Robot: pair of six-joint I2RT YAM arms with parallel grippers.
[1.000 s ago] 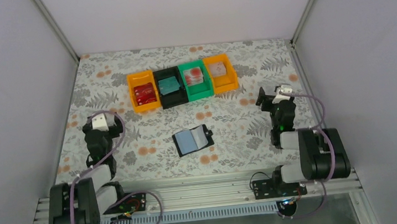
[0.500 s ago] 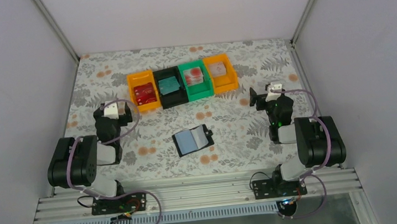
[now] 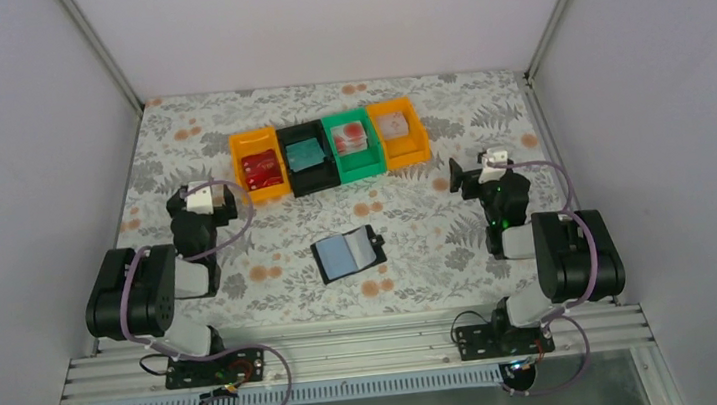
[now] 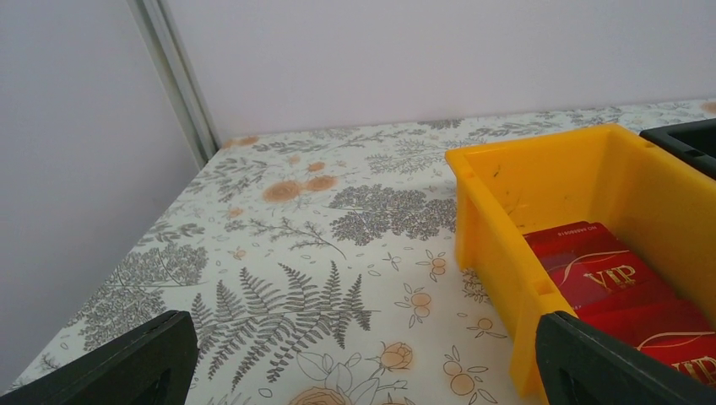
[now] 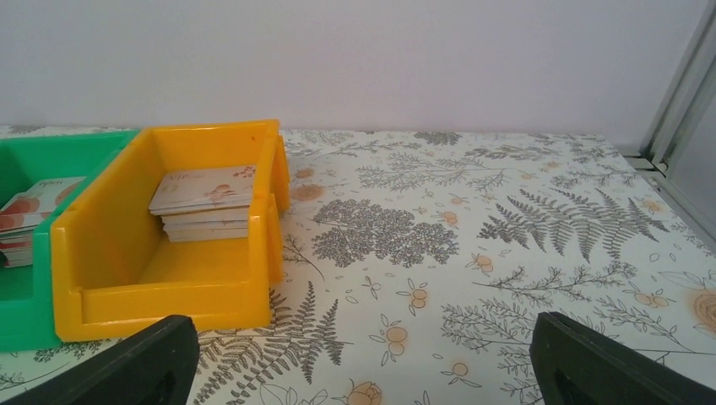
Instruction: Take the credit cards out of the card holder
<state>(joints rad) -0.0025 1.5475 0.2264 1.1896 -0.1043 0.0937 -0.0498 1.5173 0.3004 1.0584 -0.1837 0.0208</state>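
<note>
Now that both my arms have shifted a little and settled, my left gripper and right gripper hang with jaws spread wide, holding nothing. The card holder lies open on the table between them, well apart from both. Its credit cards are still inside, and I judge the reach is next.

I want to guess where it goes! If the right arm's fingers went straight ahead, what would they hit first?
Probably the back wall, just right of the right-hand orange bin. The bin sits off to the side of the open fingers. Depth is hard to judge.
</note>
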